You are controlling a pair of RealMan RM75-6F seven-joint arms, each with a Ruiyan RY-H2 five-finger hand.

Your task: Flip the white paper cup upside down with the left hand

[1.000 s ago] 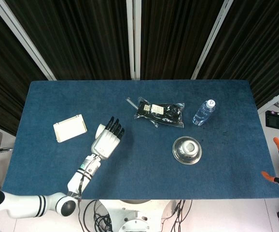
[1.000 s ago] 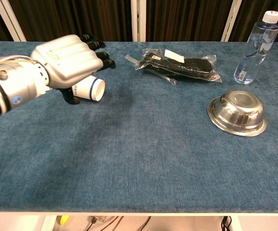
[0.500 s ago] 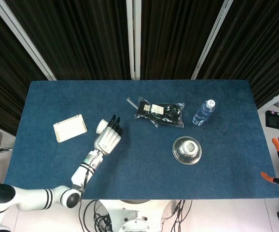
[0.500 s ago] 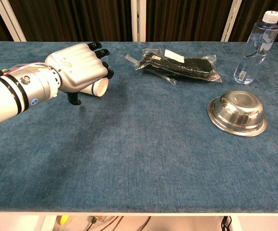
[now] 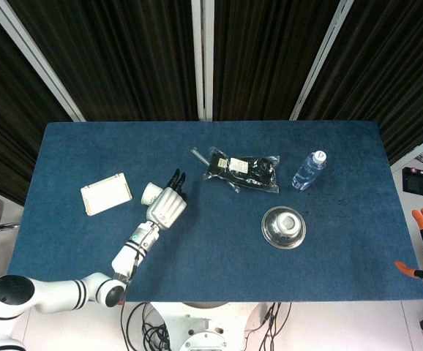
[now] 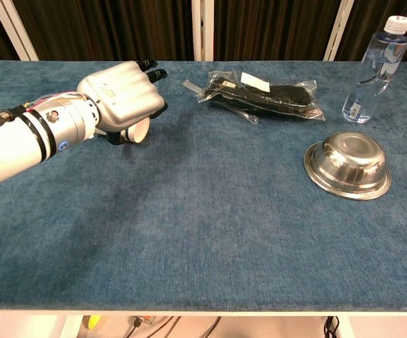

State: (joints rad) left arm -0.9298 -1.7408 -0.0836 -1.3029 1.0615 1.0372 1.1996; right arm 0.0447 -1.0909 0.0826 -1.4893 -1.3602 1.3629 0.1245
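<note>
cup (image 6: 139,132) sits gripped in the left hand (image 6: 122,98) near the table's (image 5: 211,234) left side, tipped over with its rim sideways, so lifting it still seems left.

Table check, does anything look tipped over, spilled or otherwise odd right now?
The white paper cup is on its side in the left hand, mouth toward the chest camera. The steel bowl sits upside down. The water bottle stands upright, and nothing looks spilled.
</note>
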